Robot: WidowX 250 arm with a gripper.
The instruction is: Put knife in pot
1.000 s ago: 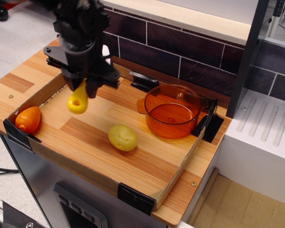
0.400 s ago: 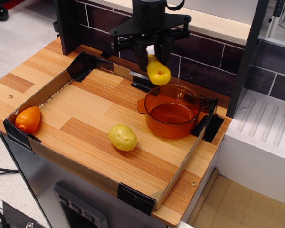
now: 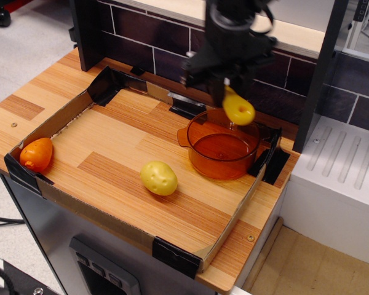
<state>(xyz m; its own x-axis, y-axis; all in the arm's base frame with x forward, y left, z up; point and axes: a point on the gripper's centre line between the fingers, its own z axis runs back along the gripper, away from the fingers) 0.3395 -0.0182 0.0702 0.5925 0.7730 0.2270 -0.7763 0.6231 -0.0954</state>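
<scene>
My black gripper (image 3: 226,86) is shut on the knife (image 3: 238,109). Only the knife's chunky yellow handle with its end hole shows, hanging down from the fingers; the white blade is hidden inside the gripper. The handle hangs above the far right part of the transparent orange pot (image 3: 221,146), which stands at the right end of the wooden tray. The pot looks empty.
A yellow potato-shaped toy (image 3: 158,177) lies mid-tray in front of the pot. An orange toy (image 3: 36,153) sits in the tray's front left corner. The tray has low cardboard walls (image 3: 52,120) with black corner clips. A dark tiled wall stands behind; a white ledge (image 3: 341,172) is right.
My gripper has carried the knife from the tray's left side across to the right, and it now hangs over the pot.
</scene>
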